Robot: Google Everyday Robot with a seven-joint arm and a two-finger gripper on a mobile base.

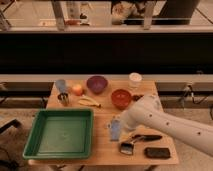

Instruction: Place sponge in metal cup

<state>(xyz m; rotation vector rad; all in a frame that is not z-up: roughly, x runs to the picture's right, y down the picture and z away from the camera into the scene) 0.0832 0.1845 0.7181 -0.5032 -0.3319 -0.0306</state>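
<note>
No text, label, brand or number can be read on anything here. The gripper (120,124) hangs near the middle of the counter (102,150).

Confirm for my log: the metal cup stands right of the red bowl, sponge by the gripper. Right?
No: camera view shows the metal cup left of the red bowl; the blue piece beside the tray is part of the gripper.

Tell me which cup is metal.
The short shiny metal cup, just in front of the pale blue cup; the white cup stands further right. The claw hangs over the table.
</note>
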